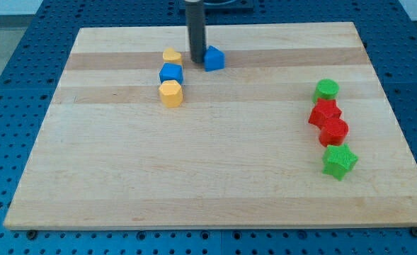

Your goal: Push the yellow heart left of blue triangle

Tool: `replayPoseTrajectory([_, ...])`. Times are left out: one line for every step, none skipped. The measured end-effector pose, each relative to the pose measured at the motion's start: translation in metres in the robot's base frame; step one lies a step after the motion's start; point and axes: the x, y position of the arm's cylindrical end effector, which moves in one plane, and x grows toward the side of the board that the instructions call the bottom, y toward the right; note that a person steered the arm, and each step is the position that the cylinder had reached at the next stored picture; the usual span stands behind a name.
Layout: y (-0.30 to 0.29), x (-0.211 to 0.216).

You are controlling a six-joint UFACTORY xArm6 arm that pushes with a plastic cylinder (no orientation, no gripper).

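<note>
The yellow heart point(171, 54) lies near the view's top, left of centre. The blue triangle point(214, 58) sits to its right. My tip point(196, 60) stands between them, close against the triangle's left side and a small gap right of the heart. A blue block point(171, 72) sits just below the heart, touching it. A yellow hexagon-like block point(170, 93) sits below that blue block.
At the view's right a column of blocks runs downward: a green round block point(327, 90), a red block point(324, 112), another red block point(334, 131) and a green star point(339, 161). The wooden board point(123, 177) is edged by a blue perforated table.
</note>
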Motion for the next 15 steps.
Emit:
replayPoseTrajectory([0.022, 0.026])
replayPoseTrajectory([0.022, 0.059])
replayPoseTrajectory([0.018, 0.073])
replayPoseTrajectory([-0.002, 0.044])
replayPoseTrajectory([-0.029, -0.020])
replayPoseTrajectory([-0.065, -0.072])
replayPoseTrajectory([-0.117, -0.082])
replayPoseTrajectory([-0.168, -0.039])
replayPoseTrajectory([-0.164, -0.021])
replayPoseTrajectory([-0.129, -0.021])
replayPoseTrajectory([-0.090, -0.021])
replayPoseTrajectory([-0.062, -0.021])
replayPoseTrajectory([-0.041, -0.020])
replayPoseTrajectory([-0.020, -0.019])
replayPoseTrajectory([-0.006, -0.019])
